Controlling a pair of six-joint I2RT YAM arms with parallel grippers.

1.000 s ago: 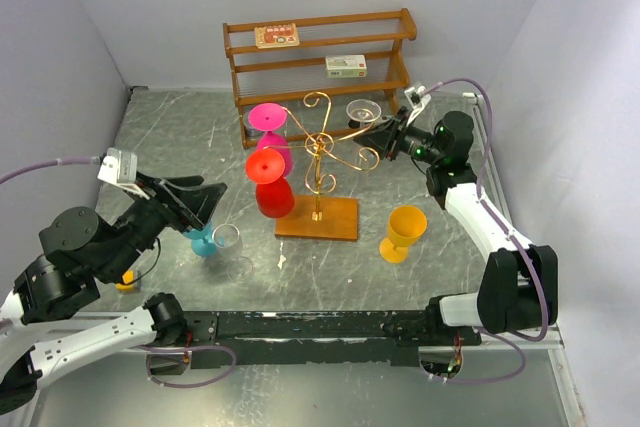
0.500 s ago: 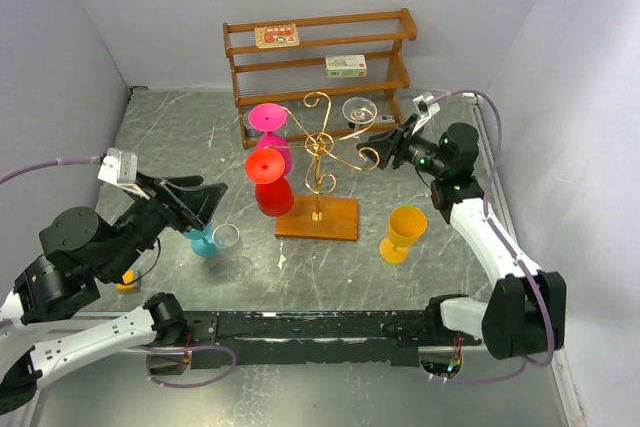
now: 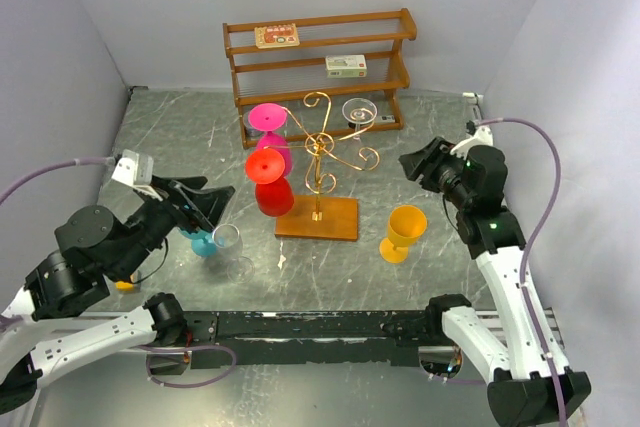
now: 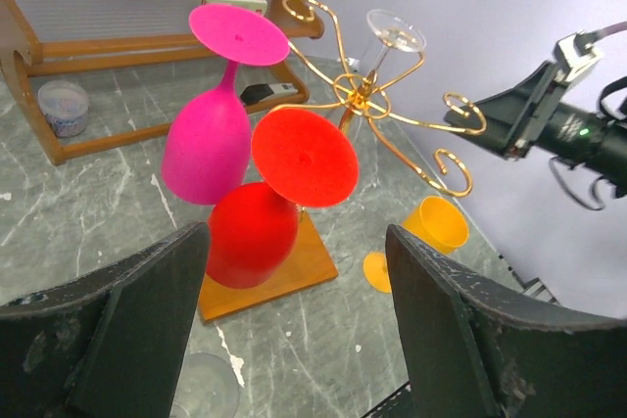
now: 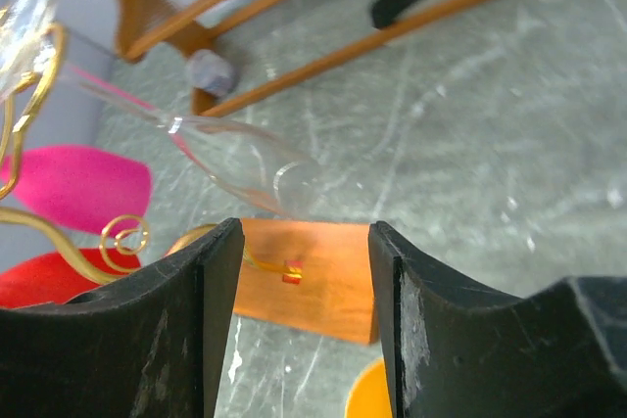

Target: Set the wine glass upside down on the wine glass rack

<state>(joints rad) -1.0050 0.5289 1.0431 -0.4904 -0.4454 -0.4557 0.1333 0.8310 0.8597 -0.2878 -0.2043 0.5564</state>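
**Now on the rack: clear wine glass hangs bowl-down, both grippers empty**

Here the clear wine glass hangs from the gold wire rack. Its round foot is caught in a scroll arm on the side facing the wooden shelf. In the right wrist view the stem slants down from the foot to the bowl, so the glass sits tilted, with the bowl lower than the foot. The left wrist view shows the foot resting above the gold wire; the bowl is not clear from there.

The right gripper is to the right of the rack, apart from the glass and touching nothing. Its fingers stand apart with nothing between them. The left gripper is on the left side of the counter. Its fingers are also spread wide and hold nothing.

Two other glasses hang upside down on the left side of the rack: a pink glass, and a red glass lower down and nearer the arms. An orange goblet stands upright on the counter, right of the rack's wooden base. Another clear glass stands on the counter just beside the left gripper, with a teal glass partly hidden next to it.
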